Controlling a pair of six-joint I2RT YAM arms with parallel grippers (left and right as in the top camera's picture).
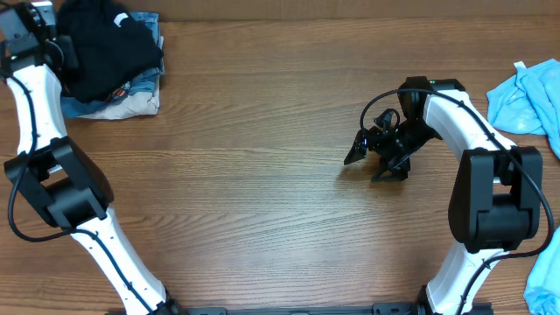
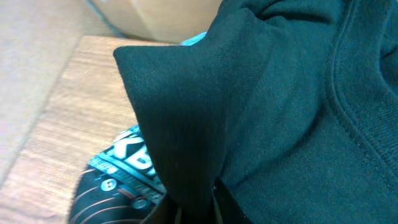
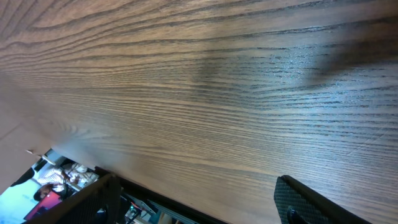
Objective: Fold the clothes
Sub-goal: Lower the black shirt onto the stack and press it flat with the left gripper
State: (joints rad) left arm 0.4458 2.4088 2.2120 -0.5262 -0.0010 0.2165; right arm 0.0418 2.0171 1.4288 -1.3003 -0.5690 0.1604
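Two arms stand at the near edge of the counter (image 1: 262, 219), one on each side. Nearest on the right, a piece of light blue cloth (image 1: 547, 278) shows at the counter's corner, partly cut off by the picture's edge. Farther in, the right claw (image 1: 376, 156) hangs low over bare wood in the right middle of the counter. Its two fingers (image 3: 314, 202) are spread wide apart with nothing between them and only wood grain beneath. Beyond it, at the right edge, lies a second light blue cloth (image 1: 529, 92), crumpled and well apart from the claw. The left arm reaches to the far left corner, where a single pile of garments sits. The plain black T-shirt (image 1: 109, 39) lies bunched on top of that pile. Under it at least two more layers show from overhead, a blue garment (image 1: 144, 83) and a beige one (image 1: 131, 105) at the pile's near edge. The left wrist view adds a dark garment with white and orange print (image 2: 127, 162) just beside the T-shirt. In that view one fold of the black fabric narrows down toward the left claw (image 2: 196, 211). Its fingers are nearly closed, pinching the shirt.
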